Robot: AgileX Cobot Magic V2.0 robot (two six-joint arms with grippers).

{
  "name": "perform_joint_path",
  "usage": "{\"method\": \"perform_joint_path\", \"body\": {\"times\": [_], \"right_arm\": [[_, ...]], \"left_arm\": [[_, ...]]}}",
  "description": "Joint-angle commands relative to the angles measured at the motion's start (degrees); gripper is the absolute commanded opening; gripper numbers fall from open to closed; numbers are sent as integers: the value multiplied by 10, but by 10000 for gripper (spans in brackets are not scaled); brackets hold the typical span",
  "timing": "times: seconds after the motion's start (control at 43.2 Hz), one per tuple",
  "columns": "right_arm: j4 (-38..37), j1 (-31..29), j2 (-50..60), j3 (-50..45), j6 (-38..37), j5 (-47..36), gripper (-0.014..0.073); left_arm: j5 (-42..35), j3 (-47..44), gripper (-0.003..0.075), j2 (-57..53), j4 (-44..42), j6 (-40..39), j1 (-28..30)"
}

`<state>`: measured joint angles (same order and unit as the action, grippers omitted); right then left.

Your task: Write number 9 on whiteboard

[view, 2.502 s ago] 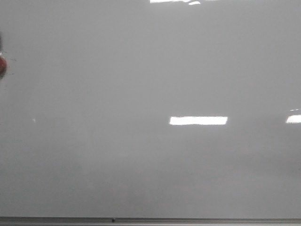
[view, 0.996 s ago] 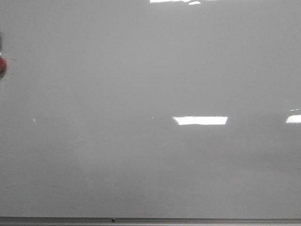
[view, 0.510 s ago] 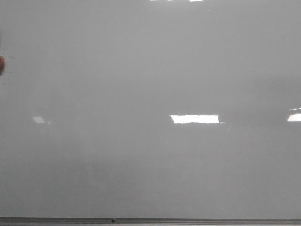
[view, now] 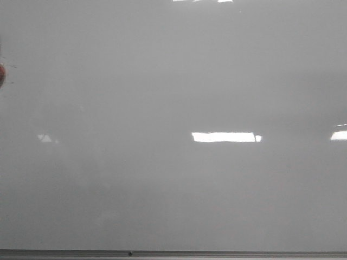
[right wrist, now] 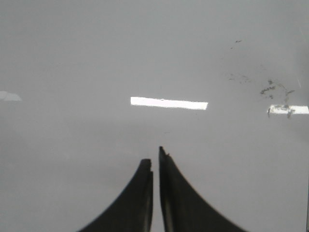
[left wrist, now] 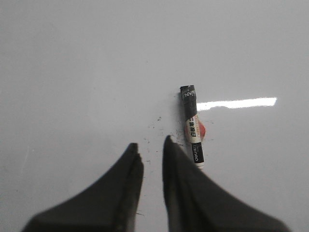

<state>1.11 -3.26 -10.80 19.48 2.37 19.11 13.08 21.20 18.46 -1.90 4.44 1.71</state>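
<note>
The whiteboard [view: 173, 81] fills the front view, glossy pale grey. No number 9 or other drawn line shows on it. In the left wrist view a black and white marker [left wrist: 192, 126] lies flat on the board, just beyond and beside the right fingertip of my left gripper [left wrist: 149, 142]. Its jaws stand a little apart with nothing between them. My right gripper [right wrist: 155, 154] is over bare board, its jaws almost together and empty. Neither gripper shows in the front view.
A small red thing [left wrist: 202, 129] lies against the marker and peeks in at the front view's left edge [view: 1, 74]. Dark smudges [right wrist: 273, 89] mark the board in the right wrist view. A grey metal edge strip [view: 217, 253] runs along the near side.
The light reflections on the board have shifted slightly, and less of the red thing shows at the left edge. No line has appeared on the board.
</note>
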Motion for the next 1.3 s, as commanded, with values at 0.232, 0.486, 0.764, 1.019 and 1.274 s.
{"method": "perform_joint_path", "body": {"times": [0.232,0.486,0.764,1.019,1.274], "right_arm": [[-1,1,-11,20,0,-42,551],[-1,1,-11,20,0,-42,550],[-1,1,-11,20,0,-42,550],[-1,1,-11,20,0,-41,550],[-1,1,-11,20,0,-41,550]], "left_arm": [[-42,21,619,9,23,-1,-1],[-2,46,619,102,50,-1,-17],[21,123,618,336,64,-21,-98],[-44,198,618,522,64,-22,-98],[-106,241,602,617,64,-22,-97]]}}
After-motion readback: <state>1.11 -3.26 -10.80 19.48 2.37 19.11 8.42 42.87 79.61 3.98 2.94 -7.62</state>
